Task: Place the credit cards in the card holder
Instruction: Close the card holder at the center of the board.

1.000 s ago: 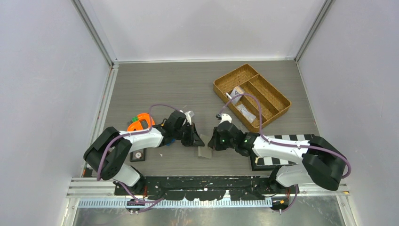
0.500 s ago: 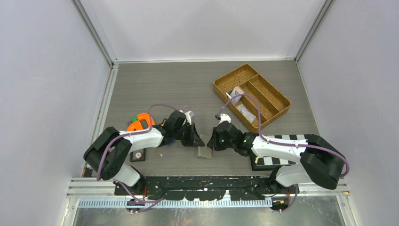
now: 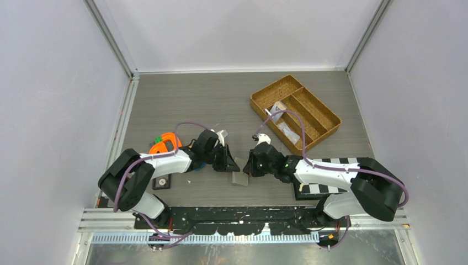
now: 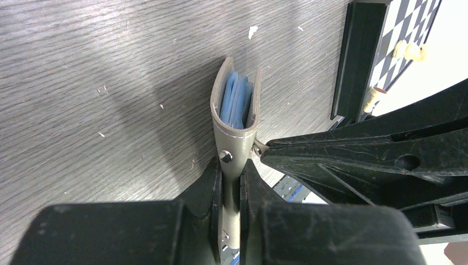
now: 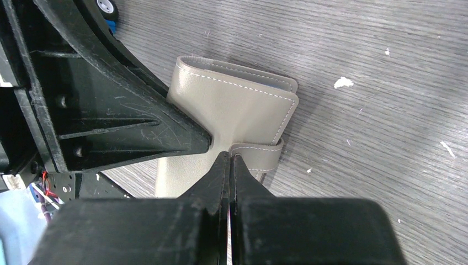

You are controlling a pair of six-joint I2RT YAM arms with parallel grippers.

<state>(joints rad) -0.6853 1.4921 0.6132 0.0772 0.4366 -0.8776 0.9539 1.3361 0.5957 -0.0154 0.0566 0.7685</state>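
1. Currently left gripper [image 4: 230,172] is clamped tight on the holder [image 4: 234,135] end; holder folded, blue lining showing.
2. Right gripper [image 5: 229,161] is pinched closed on the holder's snap tab [image 5: 264,155].
3. Holder is on the table [image 3: 193,105], front-centre, between both grippers.
4. Basket [image 3: 314,97] is far right; pale items [image 3: 287,130] inside, too small to identify.

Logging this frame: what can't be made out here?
- Left wrist: card holder base hidden by left gripper; whether credit cards sit among its blue pockets is unclear.
- Right wrist: snap tab end hidden by right gripper.
- Top: basket contents too small to identify.
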